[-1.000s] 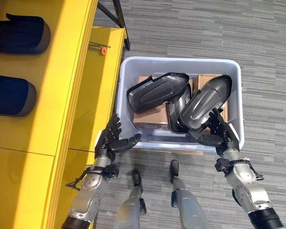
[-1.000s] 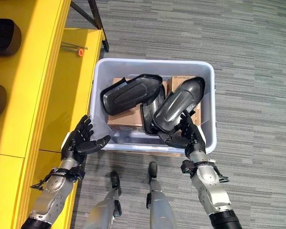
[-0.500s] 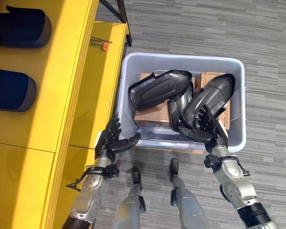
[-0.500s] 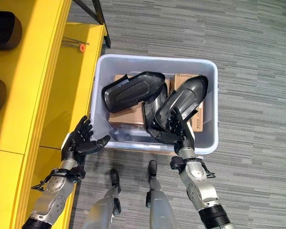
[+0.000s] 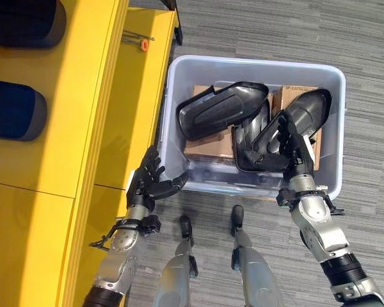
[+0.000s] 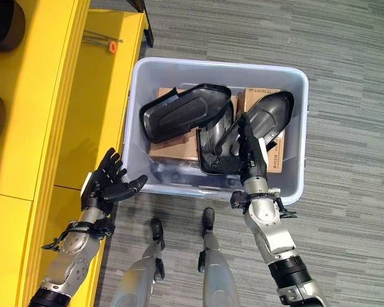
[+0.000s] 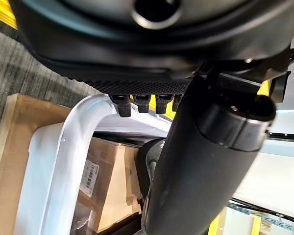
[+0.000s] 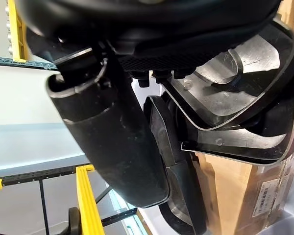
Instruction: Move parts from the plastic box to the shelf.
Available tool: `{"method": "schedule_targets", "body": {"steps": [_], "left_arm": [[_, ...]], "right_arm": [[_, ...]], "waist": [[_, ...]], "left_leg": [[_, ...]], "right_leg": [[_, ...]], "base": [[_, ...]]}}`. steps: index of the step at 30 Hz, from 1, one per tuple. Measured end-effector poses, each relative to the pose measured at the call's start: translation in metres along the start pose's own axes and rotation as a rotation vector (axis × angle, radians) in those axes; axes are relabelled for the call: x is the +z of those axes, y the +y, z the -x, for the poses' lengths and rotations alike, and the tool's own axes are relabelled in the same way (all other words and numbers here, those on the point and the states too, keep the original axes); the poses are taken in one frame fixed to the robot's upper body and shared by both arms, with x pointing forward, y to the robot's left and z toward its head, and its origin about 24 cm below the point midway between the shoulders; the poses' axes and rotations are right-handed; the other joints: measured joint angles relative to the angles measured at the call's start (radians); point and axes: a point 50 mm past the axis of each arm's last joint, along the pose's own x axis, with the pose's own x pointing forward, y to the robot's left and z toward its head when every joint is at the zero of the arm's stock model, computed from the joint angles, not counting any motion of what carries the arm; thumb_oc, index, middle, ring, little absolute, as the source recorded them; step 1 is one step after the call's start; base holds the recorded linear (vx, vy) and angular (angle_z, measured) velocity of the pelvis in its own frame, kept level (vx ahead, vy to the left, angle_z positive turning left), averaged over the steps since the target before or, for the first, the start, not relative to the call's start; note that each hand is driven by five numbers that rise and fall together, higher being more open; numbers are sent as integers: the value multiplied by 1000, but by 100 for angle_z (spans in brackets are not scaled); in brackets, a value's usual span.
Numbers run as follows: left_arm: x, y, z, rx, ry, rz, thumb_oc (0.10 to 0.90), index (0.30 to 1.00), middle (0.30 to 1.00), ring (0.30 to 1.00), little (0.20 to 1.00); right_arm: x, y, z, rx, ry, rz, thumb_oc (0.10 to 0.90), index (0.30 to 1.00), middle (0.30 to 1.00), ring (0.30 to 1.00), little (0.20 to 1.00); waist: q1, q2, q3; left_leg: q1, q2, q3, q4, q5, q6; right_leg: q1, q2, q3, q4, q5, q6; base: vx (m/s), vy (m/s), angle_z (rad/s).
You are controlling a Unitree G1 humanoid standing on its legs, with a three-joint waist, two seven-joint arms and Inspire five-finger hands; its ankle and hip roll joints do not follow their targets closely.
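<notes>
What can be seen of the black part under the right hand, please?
The black part is a glossy, curved moulded shell, plastic by its look. It lies tilted in the right side of the plastic box, leaning on another dark shell and over cardboard boxes. The right hand hovers over its lower end, fingers relaxed.

Cardboard boxes (image 5: 208, 142) largely hidden beneath black parts (image 5: 221, 110). Dark parts on shelf (image 5: 13, 110) cut off (left edge).

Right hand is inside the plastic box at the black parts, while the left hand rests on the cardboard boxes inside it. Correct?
Not quite. The right hand is at the black parts in the plastic box, but the left hand hangs open outside it, beside the yellow shelf, as the right eye view shows.
</notes>
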Motion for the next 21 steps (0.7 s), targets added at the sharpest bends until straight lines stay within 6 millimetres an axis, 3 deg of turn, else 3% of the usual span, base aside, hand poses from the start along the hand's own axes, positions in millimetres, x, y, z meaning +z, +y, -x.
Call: {"method": "schedule_targets", "body": {"steps": [21], "left_arm": [[14, -2, -6, 20, -70, 7, 900, 1000, 1000, 1000, 1000]], "right_arm": [[-3, -6, -12, -81, -7, 199, 900, 1000, 1000, 1000, 1000]], "waist": [[3, 26, 35]], "left_leg": [[-39, -2, -2, 0, 7, 3]], "right_leg": [[-39, -2, -3, 0, 5, -5]], "base": [[0, 0, 0]]}}
